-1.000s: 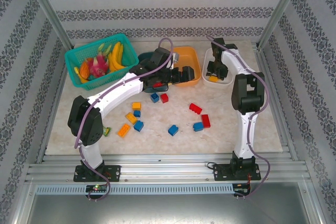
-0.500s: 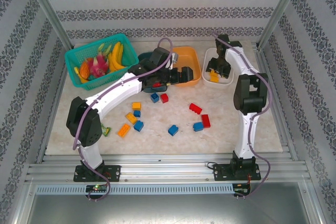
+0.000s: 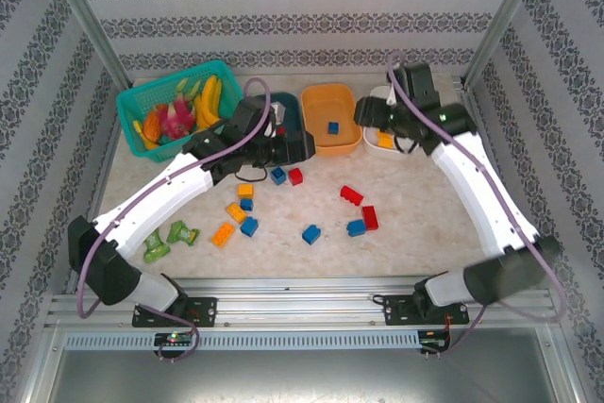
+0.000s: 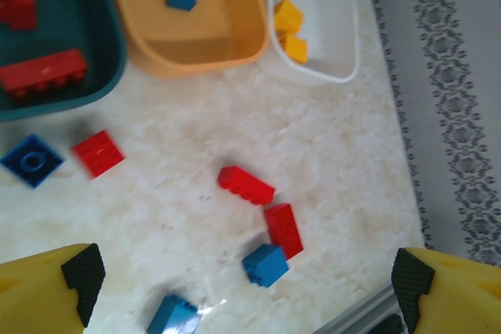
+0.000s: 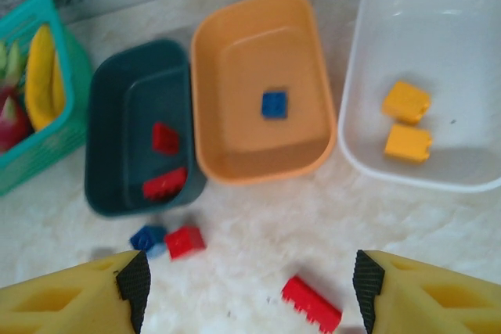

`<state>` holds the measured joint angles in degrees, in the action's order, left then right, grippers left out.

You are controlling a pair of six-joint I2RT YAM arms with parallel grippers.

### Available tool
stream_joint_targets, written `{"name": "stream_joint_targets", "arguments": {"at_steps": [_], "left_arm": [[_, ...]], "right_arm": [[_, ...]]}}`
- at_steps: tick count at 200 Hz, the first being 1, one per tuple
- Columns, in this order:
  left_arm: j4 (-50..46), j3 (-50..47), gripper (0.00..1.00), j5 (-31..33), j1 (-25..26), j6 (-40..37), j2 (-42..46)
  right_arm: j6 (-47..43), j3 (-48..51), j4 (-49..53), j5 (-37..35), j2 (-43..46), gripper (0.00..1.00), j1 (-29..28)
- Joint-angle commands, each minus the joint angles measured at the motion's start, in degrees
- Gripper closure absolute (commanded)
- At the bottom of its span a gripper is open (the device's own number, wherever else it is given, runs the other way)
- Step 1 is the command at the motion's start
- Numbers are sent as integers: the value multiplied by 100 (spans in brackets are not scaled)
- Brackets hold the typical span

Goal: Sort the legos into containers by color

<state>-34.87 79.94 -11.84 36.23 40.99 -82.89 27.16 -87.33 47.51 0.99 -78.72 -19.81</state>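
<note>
The dark teal tub (image 5: 117, 115) holds two red legos (image 5: 165, 138). One blue lego (image 5: 274, 105) lies in the orange tub (image 5: 250, 52), and two yellow legos (image 5: 405, 102) lie in the white tub (image 5: 423, 29). Several red, blue and orange legos lie loose on the table, among them a red one (image 3: 351, 195), a blue one (image 3: 310, 233) and an orange one (image 3: 222, 234). My left gripper (image 3: 294, 146) hangs open in front of the teal tub (image 3: 288, 106), nothing between its fingers (image 4: 82, 271). My right gripper (image 3: 368, 116) hangs open between the orange tub (image 3: 321, 101) and the white tub (image 3: 400, 149), also empty.
A teal mesh basket (image 3: 142, 101) of toy fruit stands at the back left. Two small green items (image 3: 179, 231) lie near the left front. The metal frame rail (image 3: 302, 285) runs along the near edge and patterned walls close in the sides.
My left arm pulled back from over the teal and orange tubs, uncovering the blue lego in the orange tub. My right arm rose up from the white tub. Both arms now stretch wider.
</note>
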Motion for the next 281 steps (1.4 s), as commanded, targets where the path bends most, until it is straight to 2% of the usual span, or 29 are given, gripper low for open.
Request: {"name": "stream_joint_targets", "arguments": {"at_steps": [1, 47, 81, 98, 117, 133, 163, 209, 256, 281], "left_arm": [[-462, -280, 4, 316, -81, 92, 344], [-610, -861, 5, 422, -83, 353, 692], [-293, -1177, 12, 358, -74, 839, 437], [-291, -1204, 20, 369, -41, 871, 159], [-713, -1208, 27, 680, -20, 1040, 5], [-1136, -1273, 28, 991, 19, 1201, 70], [-1669, -1738, 26, 1348, 182, 1727, 389], [-1315, -2852, 13, 1088, 232, 3396, 576], [-1049, -2580, 5, 1206, 231, 4506, -28], [-863, -2719, 7, 1019, 227, 5207, -285]], "right_arm": [[172, 805, -384, 180, 556, 27, -329], [600, 2194, -684, 222, 1617, 25, -1030], [823, 2811, -1028, 393, 1728, 25, -1485], [846, 2961, -1080, 377, 1667, 25, -1694], [890, 3064, -1060, 351, 1581, 25, -1837], [951, 3150, -1096, 370, 1597, 25, -1866], [974, 3182, -1068, 278, 1659, 23, -1858], [1041, 3291, -1173, 591, 1524, 23, -1872], [975, 3252, -1215, 717, 1395, 23, -1881], [934, 3269, -1284, 849, 1334, 23, -1881]]}}
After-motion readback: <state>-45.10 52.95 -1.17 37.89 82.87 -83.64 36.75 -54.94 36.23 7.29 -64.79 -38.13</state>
